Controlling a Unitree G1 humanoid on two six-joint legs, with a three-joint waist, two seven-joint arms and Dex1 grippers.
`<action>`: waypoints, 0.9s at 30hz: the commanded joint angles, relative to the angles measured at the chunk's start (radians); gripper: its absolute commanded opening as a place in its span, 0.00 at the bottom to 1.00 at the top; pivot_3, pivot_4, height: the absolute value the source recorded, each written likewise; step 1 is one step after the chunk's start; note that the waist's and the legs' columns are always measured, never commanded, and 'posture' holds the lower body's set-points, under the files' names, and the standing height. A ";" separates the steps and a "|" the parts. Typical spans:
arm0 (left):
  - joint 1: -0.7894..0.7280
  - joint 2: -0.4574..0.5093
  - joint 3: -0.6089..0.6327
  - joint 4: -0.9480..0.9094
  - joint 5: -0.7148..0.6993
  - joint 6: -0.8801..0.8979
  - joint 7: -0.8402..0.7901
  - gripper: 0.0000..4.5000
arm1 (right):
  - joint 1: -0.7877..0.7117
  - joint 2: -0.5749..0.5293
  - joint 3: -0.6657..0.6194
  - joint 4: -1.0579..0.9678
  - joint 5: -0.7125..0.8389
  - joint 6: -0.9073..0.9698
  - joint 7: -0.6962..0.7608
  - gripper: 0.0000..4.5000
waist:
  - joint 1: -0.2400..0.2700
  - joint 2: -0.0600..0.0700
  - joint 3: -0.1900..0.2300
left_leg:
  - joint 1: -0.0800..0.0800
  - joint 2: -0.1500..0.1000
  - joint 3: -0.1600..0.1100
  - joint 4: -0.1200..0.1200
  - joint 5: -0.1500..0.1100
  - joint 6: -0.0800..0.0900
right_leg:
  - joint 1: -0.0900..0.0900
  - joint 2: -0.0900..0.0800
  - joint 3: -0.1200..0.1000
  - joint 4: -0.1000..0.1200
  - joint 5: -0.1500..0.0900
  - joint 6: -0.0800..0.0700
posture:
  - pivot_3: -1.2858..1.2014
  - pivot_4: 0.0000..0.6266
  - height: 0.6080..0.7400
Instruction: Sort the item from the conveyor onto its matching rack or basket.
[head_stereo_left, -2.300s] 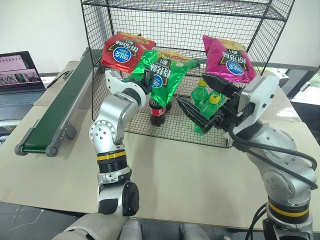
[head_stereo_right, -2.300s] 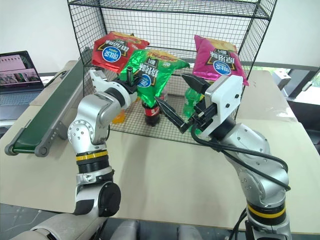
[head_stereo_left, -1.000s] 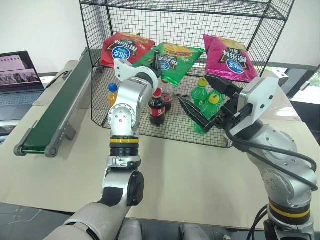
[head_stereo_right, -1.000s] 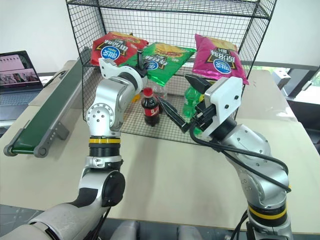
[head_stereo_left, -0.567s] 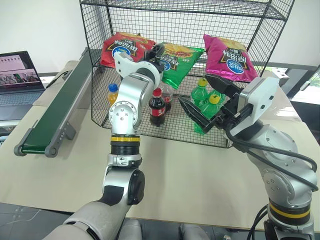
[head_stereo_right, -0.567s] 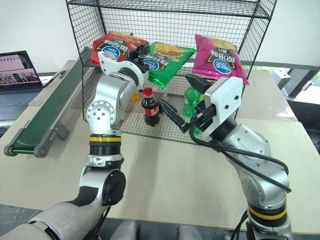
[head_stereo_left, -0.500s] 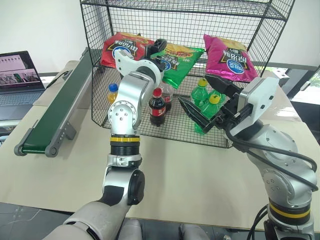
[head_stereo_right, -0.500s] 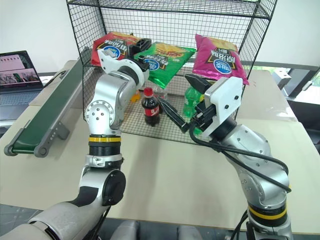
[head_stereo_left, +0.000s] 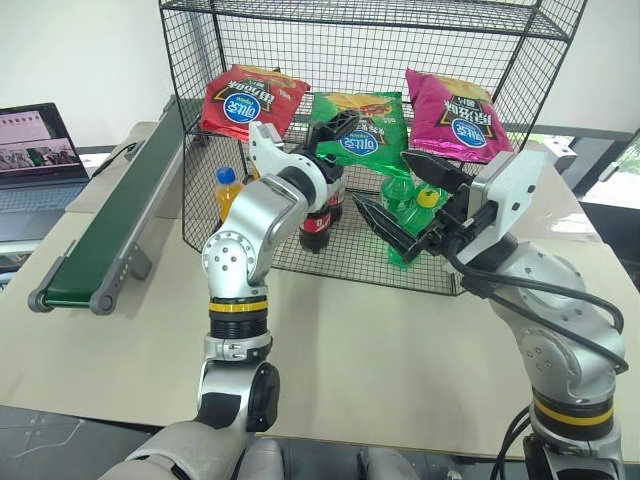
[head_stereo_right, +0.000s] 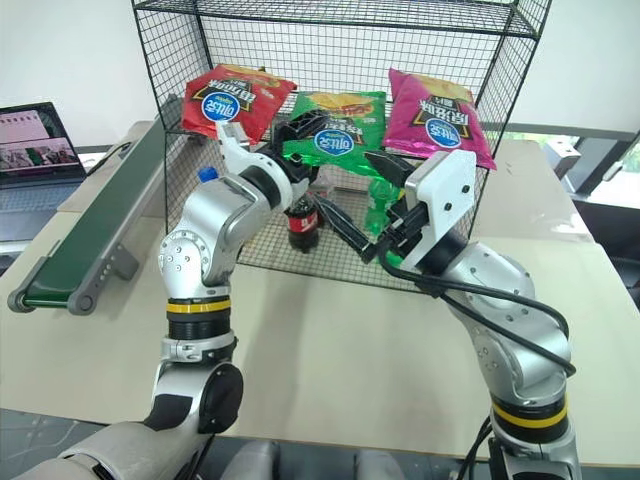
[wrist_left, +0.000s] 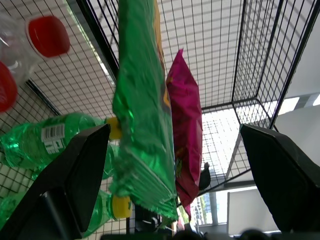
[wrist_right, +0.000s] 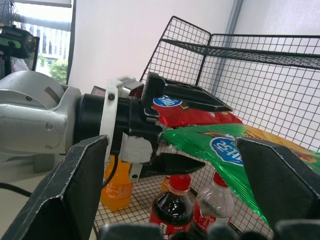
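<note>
1. The green chip bag (head_stereo_left: 366, 137) lies on a tier of the black wire rack (head_stereo_left: 520, 60), just beyond the tips of your left pincer (head_stereo_left: 327, 130). You can see shiny green foil, a blue oval logo facing you and a yellow-orange food picture along its far edge.
2. A red bag (head_stereo_left: 243, 100) lies beside it on one side and a magenta bag (head_stereo_left: 456, 115) on the other.
3. Your left pincer stands wide open with nothing in it; its fingers reach just up to the bag's near edge.
4. Your right pincer (head_stereo_left: 405, 198) is also spread open and empty, held in front of the green bottles (head_stereo_left: 405, 200) on the tier below.
5. The conveyor (head_stereo_left: 115, 215) sits on the tabletop (head_stereo_left: 350, 340), well off to the left pincer's outer side.
</note>
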 joint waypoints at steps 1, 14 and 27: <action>-0.038 0.023 -0.005 -0.031 0.003 0.032 -0.049 0.98 | -0.029 0.011 0.004 -0.009 -0.013 -0.036 0.011 1.00 | 0.000 0.000 0.000 | 0.000 0.000 0.000 0.000 0.000 0.000 | 0.000 0.000 0.000 0.000 0.000 0.000 | 0.52 0.24 1.00; 0.091 0.247 0.050 -0.169 -0.296 0.182 -0.093 0.98 | -0.010 0.010 -0.011 -0.016 -0.017 -0.036 0.023 1.00 | -0.003 0.000 0.000 | 0.001 0.000 0.000 0.000 0.000 0.000 | 0.000 0.000 0.000 0.002 0.000 0.000 | 0.52 0.24 1.00; 0.380 0.742 0.021 -0.266 0.006 0.365 -0.682 0.98 | 0.084 -0.029 -0.050 -0.058 -0.008 -0.028 0.045 1.00 | -0.012 0.002 -0.001 | 0.002 0.000 0.000 -0.003 0.002 -0.003 | -0.002 0.000 0.000 0.003 0.000 0.000 | 0.52 0.24 1.00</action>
